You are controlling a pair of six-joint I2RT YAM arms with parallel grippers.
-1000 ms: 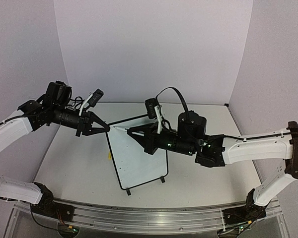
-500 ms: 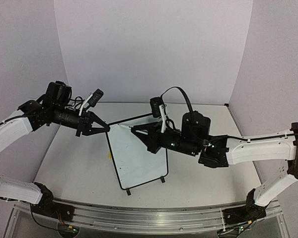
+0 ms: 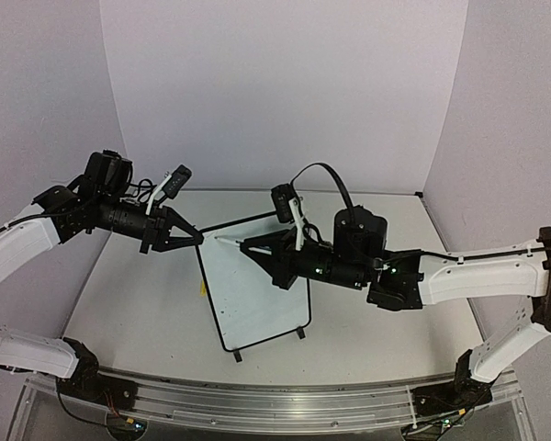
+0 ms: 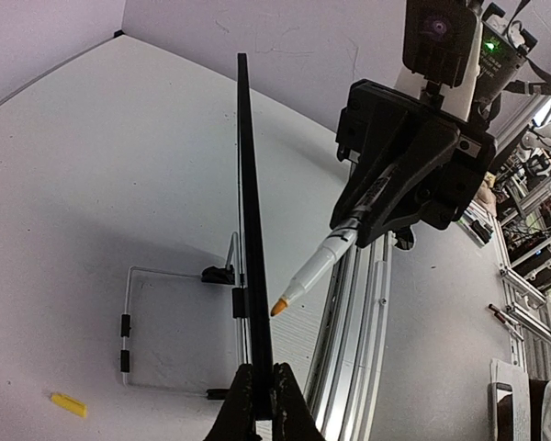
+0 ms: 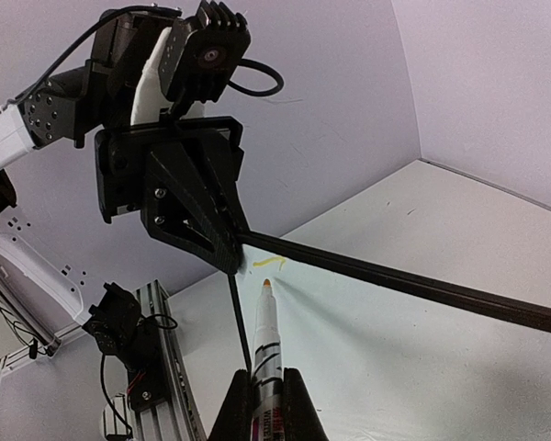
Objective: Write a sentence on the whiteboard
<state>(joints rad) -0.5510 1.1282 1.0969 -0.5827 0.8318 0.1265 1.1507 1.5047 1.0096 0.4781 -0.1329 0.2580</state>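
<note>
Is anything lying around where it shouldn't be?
Just one thing: a small yellow piece lies loose on the table beside the whiteboard, maybe a pen cap. Otherwise the left tool grips the whiteboard's edge and the right tool holds the marker normally.

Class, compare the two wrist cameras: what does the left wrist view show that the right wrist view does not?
Left wrist only: the wire stand behind the whiteboard, seen edge-on, and a small yellow piece on the table. Right wrist only: the board's white face with a faint yellow stroke. Both: the marker, its tip near the board.
</note>
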